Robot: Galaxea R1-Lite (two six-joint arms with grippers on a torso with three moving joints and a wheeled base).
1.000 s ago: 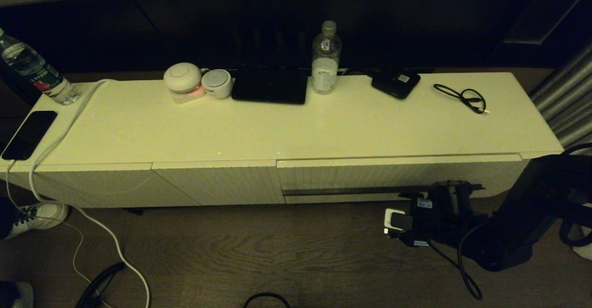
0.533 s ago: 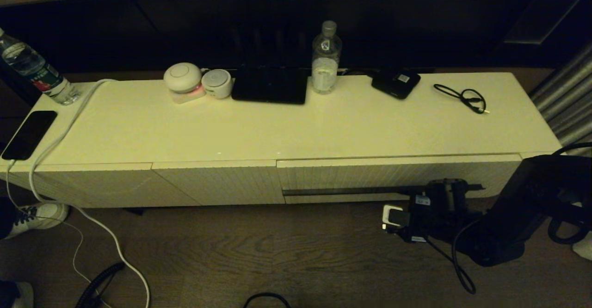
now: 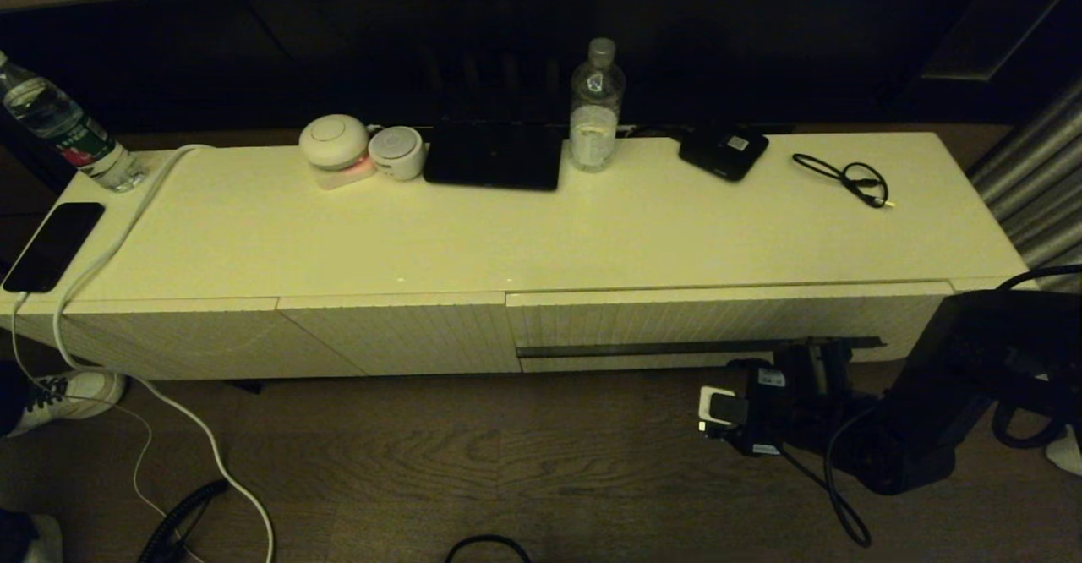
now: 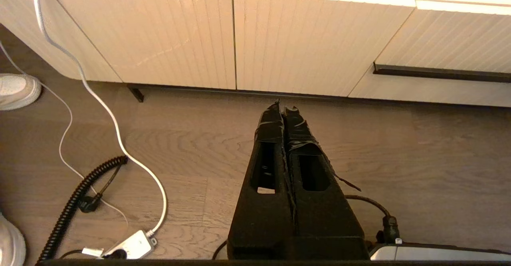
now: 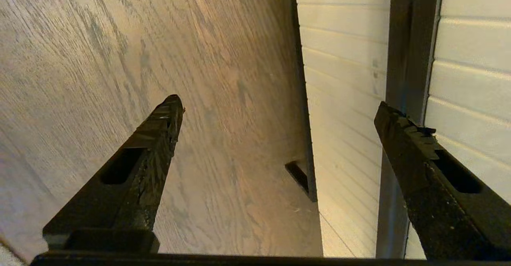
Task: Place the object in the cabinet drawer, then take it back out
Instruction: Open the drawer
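1. Right wrist view shows the right gripper (image 5: 279,106) spread wide with nothing between its fingers, one fingertip over the wood floor (image 5: 119,58), the other lying across the dark handle strip (image 5: 411,38) of the cabinet drawer (image 5: 343,78).
2. From the head camera that gripper (image 3: 811,360) sits at about 5 o'clock, just below the right end of the strip (image 3: 676,348), with the drawer (image 3: 718,322) shut flush.
3. The left gripper (image 4: 284,110) hangs parked over the floor, its fingers pressed together and empty, pointing toward the plain ribbed panels (image 4: 199,38).
4. The step in hand looks like the opening one: reaching for the handle so that the drawer can be pulled out.
5. The next move calls for the fingers to straddle the strip, close on it, then draw straight back toward the robot; the strip is thin and shallow, so a grip set slightly off it could slip.
6. The umbrella is in none of the views. I cannot tell where it lies, so the drawer comes first.
7. The cream cabinet top (image 3: 549,233) carries, at 12 o'clock, a clear water bottle (image 3: 596,106) beside a dark tablet (image 3: 494,157); at 1 o'clock a small black device (image 3: 723,151) and a thin black cable (image 3: 845,176).
8. At 11 o'clock stand two round white gadgets (image 3: 359,150); at 9 o'clock a phone (image 3: 52,246), a second bottle (image 3: 59,128) and a white cord (image 3: 110,242) trailing down to the floor.
9. The room is dim, with a dark wall behind.
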